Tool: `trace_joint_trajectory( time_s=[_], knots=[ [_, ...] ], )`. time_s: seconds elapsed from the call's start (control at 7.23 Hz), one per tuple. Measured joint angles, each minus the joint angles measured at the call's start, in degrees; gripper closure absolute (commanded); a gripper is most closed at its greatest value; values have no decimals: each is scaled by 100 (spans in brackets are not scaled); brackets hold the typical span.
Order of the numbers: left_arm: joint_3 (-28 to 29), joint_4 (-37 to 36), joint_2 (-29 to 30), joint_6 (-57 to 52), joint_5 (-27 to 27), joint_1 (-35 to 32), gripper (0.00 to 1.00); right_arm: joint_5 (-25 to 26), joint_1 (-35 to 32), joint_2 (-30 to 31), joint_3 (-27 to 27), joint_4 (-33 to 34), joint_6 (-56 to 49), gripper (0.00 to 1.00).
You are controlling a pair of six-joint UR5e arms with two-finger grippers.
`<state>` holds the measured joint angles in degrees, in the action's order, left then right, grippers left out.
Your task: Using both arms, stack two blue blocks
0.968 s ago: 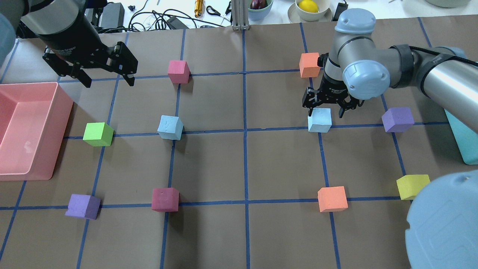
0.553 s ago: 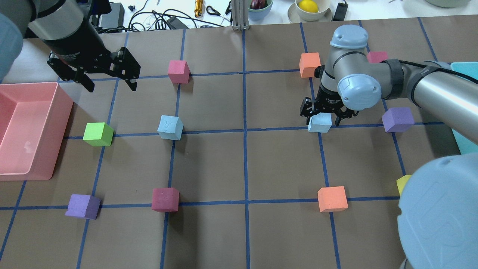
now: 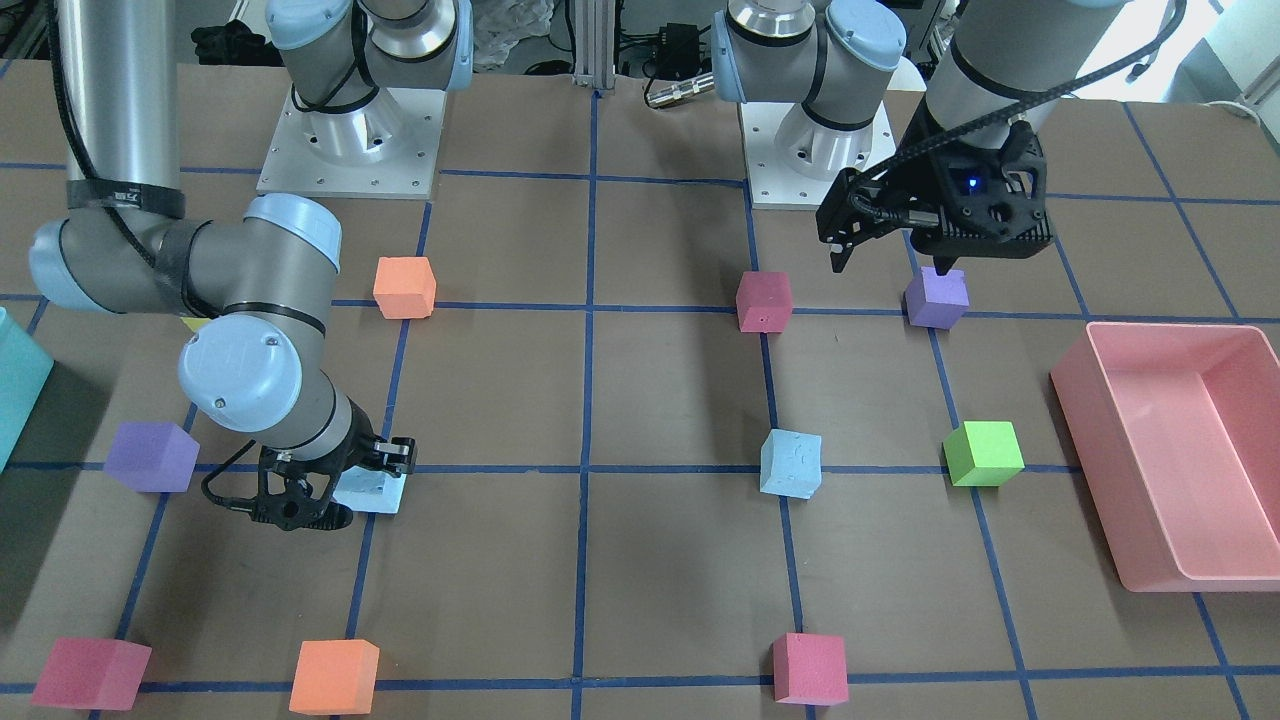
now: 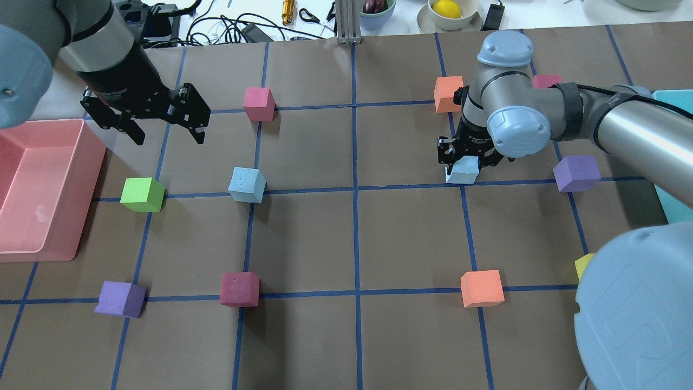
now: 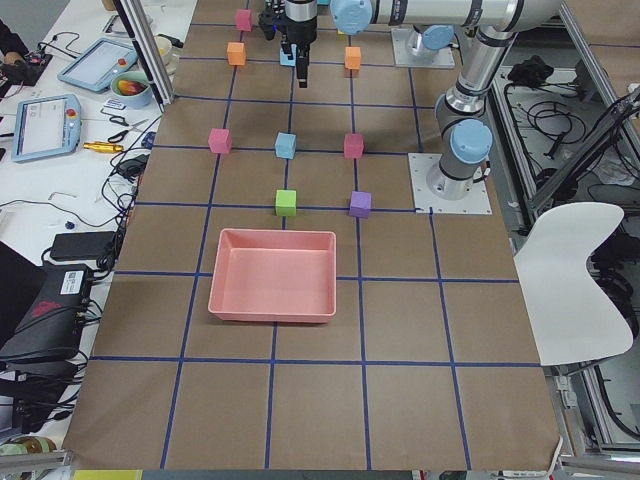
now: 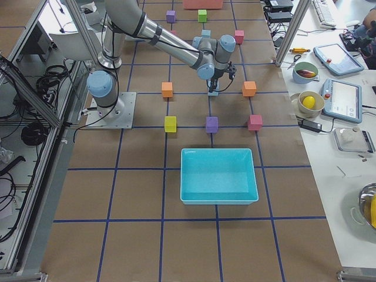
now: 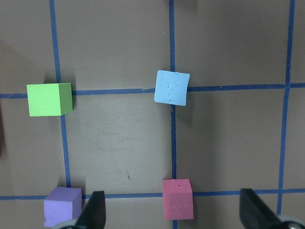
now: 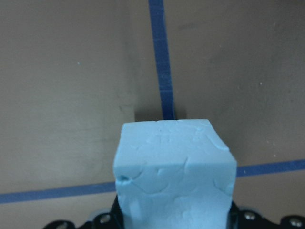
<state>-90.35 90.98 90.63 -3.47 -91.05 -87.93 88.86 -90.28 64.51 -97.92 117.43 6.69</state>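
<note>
An orange cube (image 4: pixel 448 93) sits above the right gripper (image 4: pixel 464 162) and a purple cube (image 4: pixel 576 173) to its right. Its fingers pinch a blue block (image 4: pixel 463 174) at centre-right, skewed to the tape grid. The left gripper (image 4: pixel 169 138) hangs spread at upper left, above the second blue block (image 4: pixel 247 184).

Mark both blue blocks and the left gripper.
free blue block (image 4: pixel 246 182), overhead exterior view, top face.
held blue block (image 4: pixel 464 173), overhead exterior view, exposed near face.
left gripper (image 4: pixel 169 138), overhead exterior view, gap midway between fingertips.
</note>
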Motion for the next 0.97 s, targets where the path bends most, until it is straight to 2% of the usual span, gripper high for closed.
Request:
trace_joint_trajectory(
  time_s=[0.28, 0.55, 0.97],
  knots=[
    [-120, -409, 274, -64, 39, -14, 0, -78, -669, -216, 905, -255, 789, 100],
    [-395, -1074, 698, -136, 42, -19, 0, -95, -1371, -732, 1703, -404, 1745, 100],
    [-902, -2032, 1162, -147, 41, -25, 0, -146, -1720, -1085, 1894, -474, 2109, 100]
  ],
)
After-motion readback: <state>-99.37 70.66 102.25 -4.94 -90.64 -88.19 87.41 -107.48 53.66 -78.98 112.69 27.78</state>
